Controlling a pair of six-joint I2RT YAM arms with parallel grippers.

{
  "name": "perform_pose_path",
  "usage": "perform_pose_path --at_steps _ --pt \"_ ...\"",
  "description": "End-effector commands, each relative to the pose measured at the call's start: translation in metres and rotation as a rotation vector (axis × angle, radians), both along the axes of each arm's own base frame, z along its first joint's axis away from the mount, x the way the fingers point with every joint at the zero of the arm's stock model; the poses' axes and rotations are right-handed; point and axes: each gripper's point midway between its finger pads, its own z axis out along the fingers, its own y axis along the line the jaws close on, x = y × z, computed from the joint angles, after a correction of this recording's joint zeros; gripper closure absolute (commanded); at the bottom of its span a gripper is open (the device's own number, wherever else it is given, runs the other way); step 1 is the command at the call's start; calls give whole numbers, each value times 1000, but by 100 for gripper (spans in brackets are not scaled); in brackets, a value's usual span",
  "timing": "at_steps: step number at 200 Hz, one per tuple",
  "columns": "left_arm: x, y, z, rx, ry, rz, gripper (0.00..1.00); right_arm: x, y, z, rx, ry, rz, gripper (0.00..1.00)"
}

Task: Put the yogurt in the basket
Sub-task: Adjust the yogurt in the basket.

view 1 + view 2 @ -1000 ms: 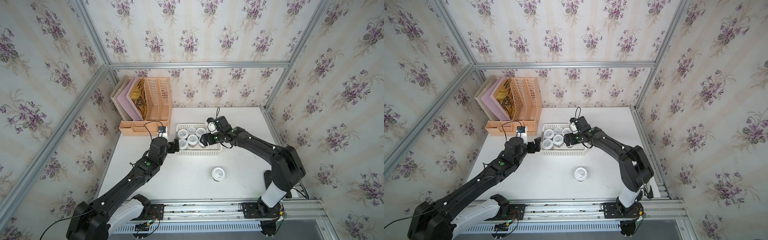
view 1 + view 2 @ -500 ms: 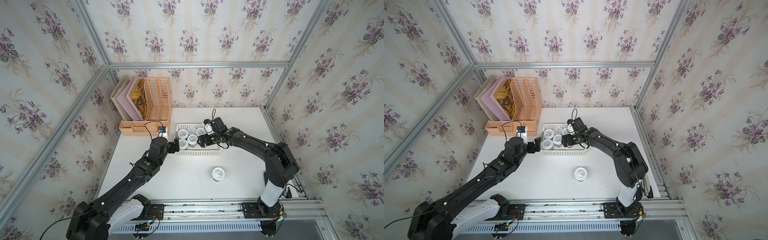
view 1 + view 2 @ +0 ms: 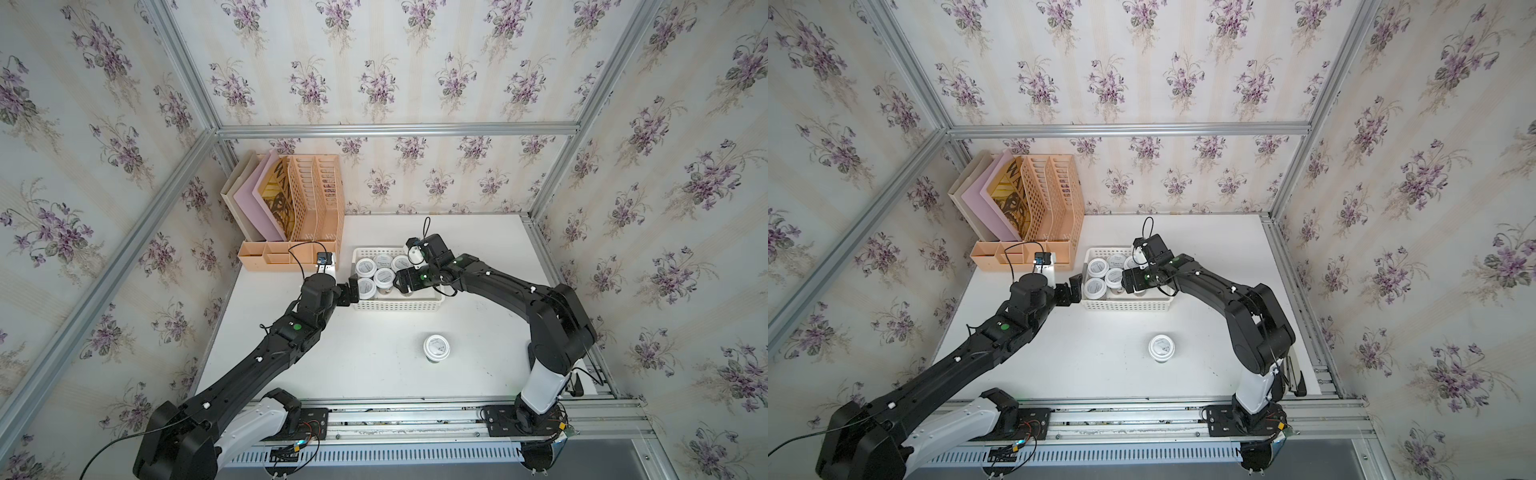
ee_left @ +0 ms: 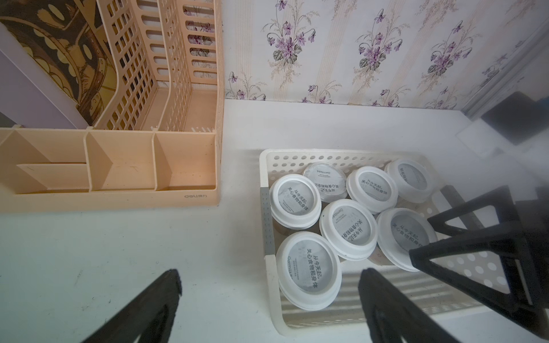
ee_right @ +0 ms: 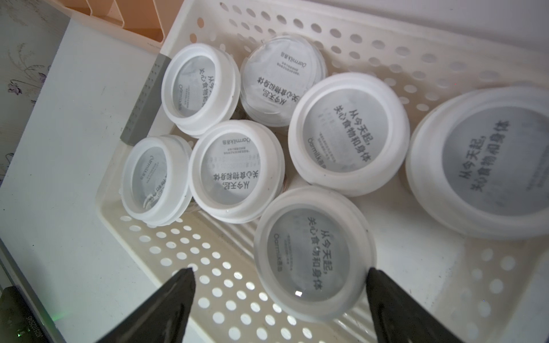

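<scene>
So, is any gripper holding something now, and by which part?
Nothing is held. The left gripper and right gripper are open; one yogurt cup in the basket stands between the right jaws, ungripped.

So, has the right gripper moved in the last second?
Yes. The right gripper has slid along the basket, toward the end beside the peach organizer.

The yogurt lids in the basket all carry the same grey round label. It says "Oarmilk" plus a couple of small Chinese characters, then the big line 从今天起,关心食物和身体, with fine print under it that's way too tiny to read. The peach organizer just beside the basket has "deli" moulded into its front lip, followed by two small characters, and the gold cover standing in that organizer shows big letters that look like "WAN", rest hidden.
</scene>
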Motion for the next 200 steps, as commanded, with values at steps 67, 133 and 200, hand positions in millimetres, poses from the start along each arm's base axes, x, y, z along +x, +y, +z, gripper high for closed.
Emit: perform_pose_path --at_steps 67,133,200 --pt "1 -2 6 -12 -16 -5 3 -7 -23 22 -70 -48 -42 5" --pt "2 -3 5 -12 -13 -7 2 -44 -55 35 -129 -63 -61 5" --pt "2 -4 6 -11 -11 -11 2 -104 -95 43 -198 -44 -82 5"
